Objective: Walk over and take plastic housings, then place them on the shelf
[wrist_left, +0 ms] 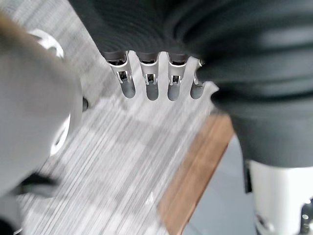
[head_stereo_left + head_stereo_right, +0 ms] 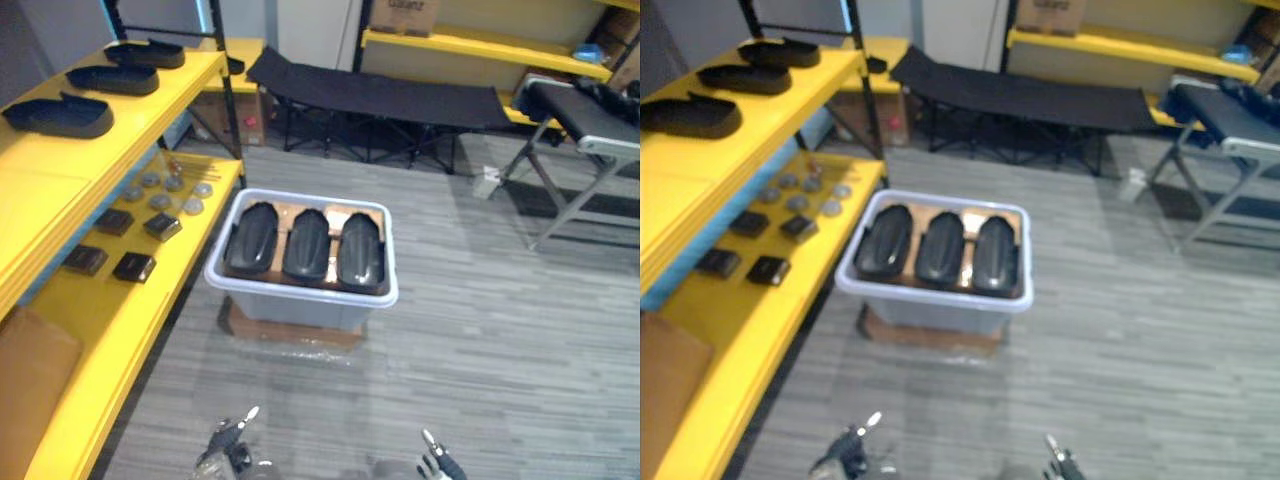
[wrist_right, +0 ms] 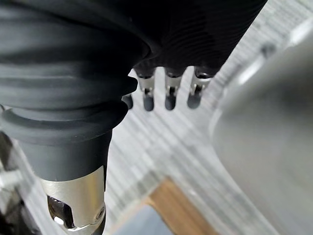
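- Sitting on the grey striped floor (image 2: 500,330) straight ahead, a pale bin (image 2: 300,305) holds three black plastic housings (image 2: 305,245) side by side, long ends pointing away from the robot.
- The bin rests on a brown board (image 2: 290,330) that shows past its front edge.
- To the left stands a yellow shelf (image 2: 60,170); three more shelf housings (image 2: 112,78) lie in a row on its upper level.
- Its lower level (image 2: 110,320) carries small black boxes (image 2: 134,266), a cluster of grey discs (image 2: 165,190) and a brown cardboard piece (image 2: 30,370) at the near end.
- Open floor lies between the robot and the bin.
- Behind the bin is a black folding cot (image 2: 380,95); beyond it a rear shelf (image 2: 470,45) bears a cardboard box (image 2: 405,15).
- At far right stands a metal-framed stand (image 2: 590,130) with a grey top.
- The left hand (image 2: 230,445) and right hand (image 2: 437,465) show at the bottom edge, well short of the bin.
- Left fingers (image 1: 151,83) and right fingers (image 3: 168,93) hang straight and released over the floor, grasping nothing.
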You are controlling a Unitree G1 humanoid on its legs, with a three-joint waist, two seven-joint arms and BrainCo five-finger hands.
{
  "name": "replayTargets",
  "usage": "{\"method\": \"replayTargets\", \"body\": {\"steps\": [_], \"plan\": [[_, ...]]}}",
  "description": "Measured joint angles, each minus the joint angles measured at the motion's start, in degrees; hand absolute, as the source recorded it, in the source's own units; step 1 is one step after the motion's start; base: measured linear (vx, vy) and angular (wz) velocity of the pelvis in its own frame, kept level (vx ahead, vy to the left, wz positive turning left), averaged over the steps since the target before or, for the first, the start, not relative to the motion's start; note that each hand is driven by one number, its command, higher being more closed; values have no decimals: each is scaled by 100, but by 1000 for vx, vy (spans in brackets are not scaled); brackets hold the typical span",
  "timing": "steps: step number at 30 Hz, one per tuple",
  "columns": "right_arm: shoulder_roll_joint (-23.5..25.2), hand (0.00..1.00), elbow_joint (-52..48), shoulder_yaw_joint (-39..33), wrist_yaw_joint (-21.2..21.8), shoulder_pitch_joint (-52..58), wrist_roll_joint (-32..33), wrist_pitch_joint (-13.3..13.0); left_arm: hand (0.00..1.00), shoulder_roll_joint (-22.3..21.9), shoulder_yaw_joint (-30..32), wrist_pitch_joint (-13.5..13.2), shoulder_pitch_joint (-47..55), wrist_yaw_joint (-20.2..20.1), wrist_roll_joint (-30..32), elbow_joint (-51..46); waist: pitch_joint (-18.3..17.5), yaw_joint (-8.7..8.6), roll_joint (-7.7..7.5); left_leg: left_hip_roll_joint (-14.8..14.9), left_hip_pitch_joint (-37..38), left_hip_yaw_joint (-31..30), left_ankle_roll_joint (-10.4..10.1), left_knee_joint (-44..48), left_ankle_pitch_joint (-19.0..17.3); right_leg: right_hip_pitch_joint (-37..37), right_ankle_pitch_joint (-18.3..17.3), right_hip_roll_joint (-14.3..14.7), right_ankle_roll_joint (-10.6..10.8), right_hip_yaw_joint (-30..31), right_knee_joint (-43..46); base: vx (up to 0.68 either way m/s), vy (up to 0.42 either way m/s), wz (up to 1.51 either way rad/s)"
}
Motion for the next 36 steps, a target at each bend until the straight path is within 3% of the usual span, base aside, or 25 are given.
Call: {"method": "replayTargets", "body": {"steps": [1,5,7,12,15,17,19,20,21,24,25,26,27,28,29,30,32,36], "plan": [[13,0,-19,-8,3,16,14,-2,0,-36,1,-2,-2,0,-5,16,-31,-36,14,-19,55,-20,-62,-34,-4,6,175,-27,150,-19,-10,53,-89,10],[-170,0,-81,-126,3,44,-183,-45,0,-383,-120,112,-109,-66,-106,235,-198,-107,375,73,305,-62,-339,-646,111,146,204,199,103,-131,-228,194,-106,-2],[-170,0,-75,-129,4,73,-246,-49,0,-386,-105,180,-101,-67,-106,298,-181,-159,346,108,451,-132,-369,-736,128,334,205,255,100,-182,-322,112,-52,19],[67,0,-48,-129,6,230,-342,-36,0,-382,-88,272,-165,14,-87,241,-166,-152,-22,107,312,-498,-395,-557,119,634,199,196,95,-476,-625,10,2,37],[241,0,-8,-229,11,239,-296,-35,0,-386,56,274,-186,63,-87,81,-111,-51,-209,247,-123,-526,-422,464,98,759,164,159,49,-547,-660,-58,-30,17],[193,0,-18,-281,22,208,-311,-41,0,-386,98,264,-204,67,-89,-40,-85,-31,-91,572,-867,-811,-265,2039,136,871,-72,258,-10,-645,-591,-120,-65,26],[145,0,-17,-292,11,172,-317,-36,0,-387,137,263,-187,80,-72,-150,-39,-28,-4,775,-1181,-830,47,2783,371,993,-156,299,-27,-720,-553,-97,-36,25],[141,0,-17,-341,4,125,-303,-31,0,-386,142,261,-161,103,-34,-226,-25,-22,-18,901,-1422,-824,-20,3260,682,1104,-193,278,-43,-772,-583,-69,-26,24],[141,0,-16,-363,0,108,-293,-31,0,-350,143,263,-144,101,-30,-272,-29,-12,-20,927,-1444,-797,-25,3324,648,1139,-191,259,-65,-783,-593,-50,-15,19],[131,0,-64,-493,-6,-13,-121,-36,0,-339,117,240,-51,11,24,-367,38,-13,56,852,-1422,-403,-250,2194,138,1210,-178,-26,41,-840,-508,-104,62,14],[136,0,-69,-489,-6,-36,-62,-36,0,-340,117,236,-45,7,24,-399,72,-13,49,757,-1428,-317,-282,1844,161,1223,-203,-125,95,-851,-461,-223,131,20],[115,0,-117,-481,-8,-37,47,-37,0,-342,95,209,-21,-4,54,-441,131,-16,105,513,-1418,-333,-417,980,413,1265,-349,-271,249,-864,-352,-173,195,14],[43,0,-135,-417,-38,17,83,-23,0,-323,58,158,39,-27,196,-529,167,14,117,339,-1257,-316,-267,612,603,1299,-495,-386,377,-698,-251,-85,212,15],[46,0,-150,-247,-41,22,140,-26,0,-259,76,154,96,-11,237,-534,159,11,113,194,-1182,-296,-266,450,594,1290,-523,-392,327,-352,-240,176,221,23],[22,0,-189,-46,-36,29,229,-26,0,-169,106,128,142,-8,252,-557,143,-17,-1,67,-1126,-297,-179,400,600,1278,-505,-331,283,-27,-294,249,182,17],[7,0,-192,24,-38,19,297,-22,0,-143,247,91,168,-5,265,-582,155,34,-19,44,-1136,-248,-131,527,470,1286,-484,-337,260,100,-337,245,160,5],[2,0,-241,81,-30,-14,311,-23,0,-98,350,4,226,-3,303,-583,148,136,-5,110,-1128,-126,-76,747,264,1307,-445,-337,301,269,-376,169,102,-32],[0,0,-246,127,-33,-13,311,37,0,-63,347,-26,228,-10,470,-547,145,146,-9,222,-1038,10,-45,953,24,1362,-327,-284,255,437,-427,113,45,-25]]}}
